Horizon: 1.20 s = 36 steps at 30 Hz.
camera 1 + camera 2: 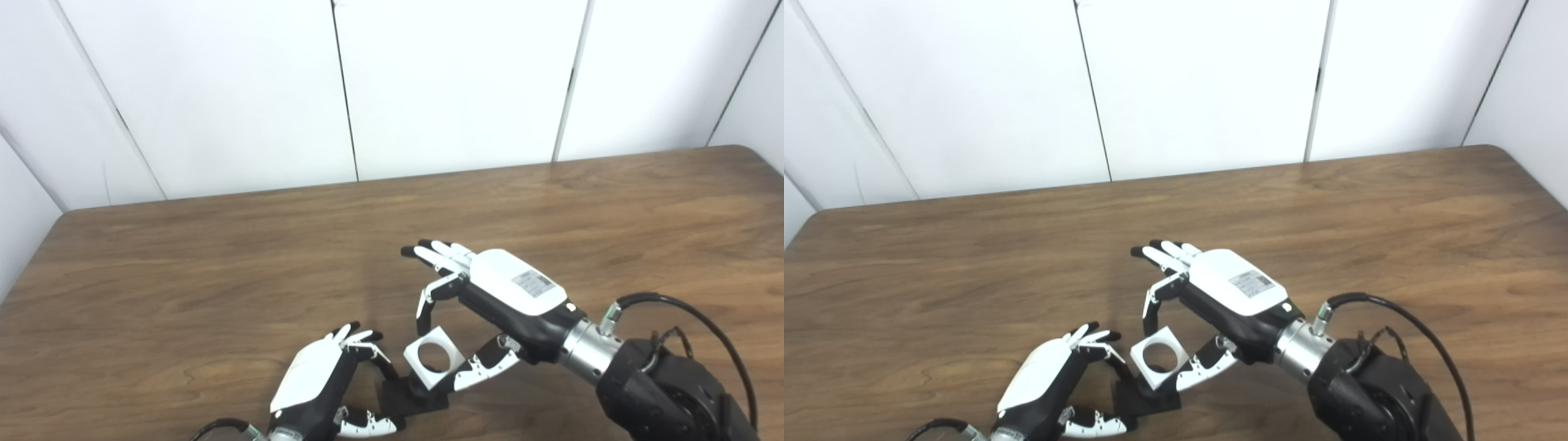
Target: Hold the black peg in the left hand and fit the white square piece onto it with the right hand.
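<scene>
White square piece (433,357), round hole facing up, sits pinched in the right hand (490,306) just above the black peg (411,395), which the left hand (324,380) grips at seven o'clock; fitting is under way; next comes hole-to-peg alignment; tabletop (184,275) lies open toward twelve o'clock.

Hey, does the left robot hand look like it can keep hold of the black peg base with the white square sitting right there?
Probably yes. The left robot hand grips the black peg base from the left side, while the right robot hand pinches the white square piece from the right, so they don't seem to crowd each other.
</scene>
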Each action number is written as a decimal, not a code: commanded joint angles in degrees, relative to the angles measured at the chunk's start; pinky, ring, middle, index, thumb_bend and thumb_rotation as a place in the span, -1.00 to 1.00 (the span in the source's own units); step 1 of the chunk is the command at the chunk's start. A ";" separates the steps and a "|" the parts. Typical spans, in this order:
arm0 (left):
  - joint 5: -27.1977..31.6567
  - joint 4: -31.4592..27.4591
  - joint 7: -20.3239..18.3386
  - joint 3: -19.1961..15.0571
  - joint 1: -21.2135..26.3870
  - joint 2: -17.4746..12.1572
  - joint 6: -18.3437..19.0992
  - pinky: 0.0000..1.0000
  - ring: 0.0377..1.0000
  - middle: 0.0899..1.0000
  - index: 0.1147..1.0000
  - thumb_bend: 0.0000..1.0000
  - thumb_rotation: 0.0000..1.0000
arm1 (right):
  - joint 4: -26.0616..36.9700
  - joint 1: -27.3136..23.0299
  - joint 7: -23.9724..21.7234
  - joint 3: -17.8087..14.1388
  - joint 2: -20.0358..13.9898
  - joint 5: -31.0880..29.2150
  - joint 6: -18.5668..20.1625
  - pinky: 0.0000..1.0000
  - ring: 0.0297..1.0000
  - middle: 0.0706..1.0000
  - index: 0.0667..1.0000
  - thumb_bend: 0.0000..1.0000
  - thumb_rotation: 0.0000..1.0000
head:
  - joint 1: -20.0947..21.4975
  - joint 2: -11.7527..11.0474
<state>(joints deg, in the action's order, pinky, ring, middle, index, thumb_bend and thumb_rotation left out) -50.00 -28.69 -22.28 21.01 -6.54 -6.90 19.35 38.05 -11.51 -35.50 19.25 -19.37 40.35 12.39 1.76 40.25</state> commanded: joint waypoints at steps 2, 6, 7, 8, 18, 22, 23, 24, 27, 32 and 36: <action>-1.09 -0.46 0.39 -0.12 1.30 0.21 -0.21 1.00 0.97 0.75 -0.14 0.00 -0.88 | 0.09 -0.67 0.97 -0.02 0.36 0.07 -2.17 1.00 1.00 0.94 -0.08 0.04 -0.68 | 0.06 0.16; -1.13 -0.48 0.42 -0.16 1.32 0.19 -0.35 1.00 0.98 0.75 -0.14 -0.01 -0.88 | 0.37 -0.78 -0.20 1.30 -0.05 2.58 -2.88 1.00 1.00 0.95 -0.08 0.04 -0.69 | 0.30 0.13; -1.20 -0.47 0.36 -0.14 1.32 0.21 -0.28 1.00 0.98 0.75 -0.14 -0.01 -0.88 | 0.58 -0.90 -0.44 1.63 -0.19 3.29 -3.25 1.00 1.00 0.95 -0.08 0.04 -0.69 | 0.27 0.02; -1.24 -0.48 0.28 -0.13 1.33 0.23 -0.22 1.00 0.98 0.75 -0.14 -0.01 -0.88 | 0.77 -0.99 -0.62 1.83 -0.21 3.83 -3.53 1.00 1.00 0.95 -0.08 0.04 -0.69 | 0.27 0.02; -1.45 -0.62 0.01 -0.03 1.26 1.17 0.25 1.00 0.98 0.76 -0.14 0.00 -0.88 | 0.55 -0.66 -0.93 1.83 0.29 6.17 -5.98 1.00 1.00 0.95 -0.09 0.04 -0.69 | -0.10 0.99; -1.59 -0.75 -0.25 -0.13 1.54 1.13 0.36 1.00 0.98 0.76 -0.14 0.00 -0.88 | 0.66 -0.44 -1.23 1.92 0.65 6.41 -6.23 1.00 1.00 0.95 -0.08 0.04 -0.69 | -0.13 1.64; -1.70 -0.81 -0.31 -0.14 1.62 1.06 0.35 1.00 0.97 0.76 -0.14 0.00 -0.88 | 0.77 -0.48 -1.38 1.99 0.76 6.45 -6.18 1.00 1.00 0.95 -0.08 0.04 -0.69 | -0.13 1.89; -1.69 -0.86 -0.37 -0.18 1.68 1.05 0.37 1.00 0.97 0.75 -0.14 0.00 -0.88 | 0.85 -0.52 -1.45 2.02 0.85 6.42 -6.15 1.00 1.00 0.95 -0.08 0.04 -0.69 | -0.19 2.20; -1.53 -0.89 -0.29 -0.33 1.72 1.06 0.21 1.00 0.97 0.75 -0.14 0.00 -0.88 | 0.94 -0.59 -1.76 2.03 1.07 6.50 -6.12 1.00 1.00 0.95 -0.08 0.04 -0.69 | -0.33 2.61; -1.75 -1.25 -0.56 -0.32 1.87 1.20 0.29 1.00 0.97 0.74 -0.14 0.00 -0.88 | 1.17 -0.70 -2.36 2.09 1.38 6.61 -6.06 1.00 1.00 0.95 -0.08 0.04 -0.70 | -0.68 3.88; -2.67 -1.47 -1.02 -0.06 2.06 1.40 0.67 1.00 0.95 0.74 -0.14 0.00 -0.87 | 1.20 -0.83 -2.49 2.34 1.63 6.78 -6.36 1.00 1.00 0.94 -0.09 0.04 -0.70 | -1.10 4.22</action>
<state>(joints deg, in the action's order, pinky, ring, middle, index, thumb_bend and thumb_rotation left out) -51.41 -28.71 -23.43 20.96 -5.94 -6.00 19.90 37.50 -10.82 -38.27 21.75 -18.35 46.83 7.85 0.62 44.38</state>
